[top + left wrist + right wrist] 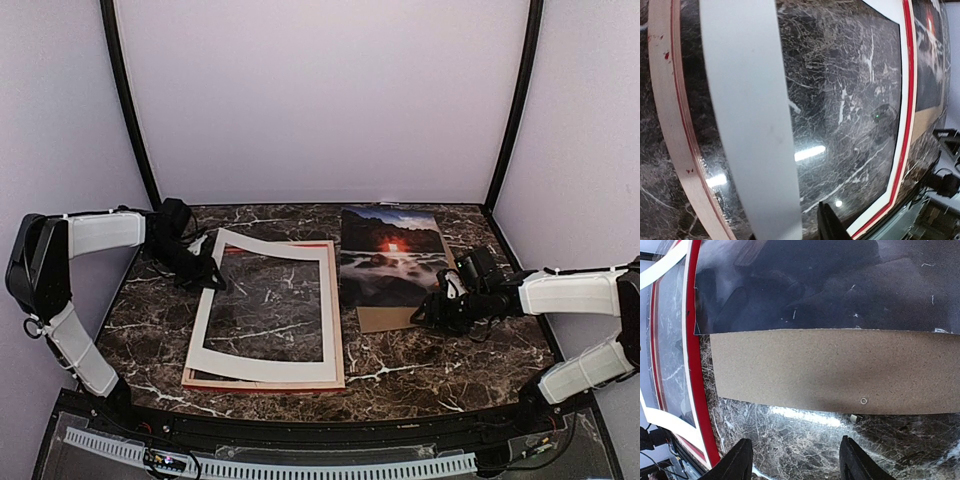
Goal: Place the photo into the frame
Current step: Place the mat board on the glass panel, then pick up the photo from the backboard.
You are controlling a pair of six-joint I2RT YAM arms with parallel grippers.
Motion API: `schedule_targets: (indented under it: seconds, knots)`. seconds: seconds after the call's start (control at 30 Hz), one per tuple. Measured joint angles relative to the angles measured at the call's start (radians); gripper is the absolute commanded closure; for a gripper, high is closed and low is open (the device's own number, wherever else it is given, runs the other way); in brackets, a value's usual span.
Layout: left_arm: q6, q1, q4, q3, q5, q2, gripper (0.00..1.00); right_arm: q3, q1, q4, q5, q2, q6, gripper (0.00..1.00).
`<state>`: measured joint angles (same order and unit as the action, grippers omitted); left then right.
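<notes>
The frame (pixel 262 384) lies flat left of centre, with a pale wood face and a red edge. A white mat board (pixel 268 368) lies on it, its far left corner raised. My left gripper (pixel 212 276) is opening at that corner. In the left wrist view the mat strip (pixel 747 125) runs between the jaws and one finger (pixel 831 226) shows beside it. The photo (pixel 388 255) lies on a brown backing board (pixel 392 318) to the right. My right gripper (pixel 428 312) is open and empty, just off the board's near edge (pixel 830 370), with its fingers (pixel 739 461) over bare marble.
The frame's red rail (pixel 695 365) lies close to the left of the backing board. The photo's dark print (pixel 815 285) covers the board's far part. Purple walls and black posts close in the marble table (pixel 450 370).
</notes>
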<state>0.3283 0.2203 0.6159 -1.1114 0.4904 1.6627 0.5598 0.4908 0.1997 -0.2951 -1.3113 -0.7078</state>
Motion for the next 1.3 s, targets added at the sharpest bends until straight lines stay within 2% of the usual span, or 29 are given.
schedule_targets:
  seconds: [0.33,0.47,0.67,0.83,1.07,1.2,1.3]
  knots:
    - [-0.005,0.014,0.012,-0.001,-0.048,0.000,0.39,0.008,0.000,0.008,0.000,0.001,0.002,0.39]
    - [-0.010,0.016,0.031,-0.018,-0.084,0.003,0.33,0.024,0.000,0.019,0.003,0.014,0.005,0.37]
    - [-0.015,0.020,0.058,-0.057,-0.158,0.010,0.30,0.055,0.000,0.055,0.036,0.062,0.023,0.33]
    - [-0.022,0.021,0.085,-0.080,-0.249,0.010,0.28,0.082,0.000,0.103,0.085,0.081,0.051,0.22]
    - [-0.021,0.038,0.089,-0.092,-0.360,-0.010,0.22,0.127,0.000,0.177,0.182,0.096,0.102,0.17]
    - [-0.018,0.079,0.073,-0.093,-0.381,-0.075,0.15,0.168,-0.007,0.222,0.255,0.096,0.136,0.15]
    - [-0.005,0.134,0.036,-0.095,-0.373,-0.117,0.14,0.199,-0.034,0.237,0.296,0.096,0.170,0.15]
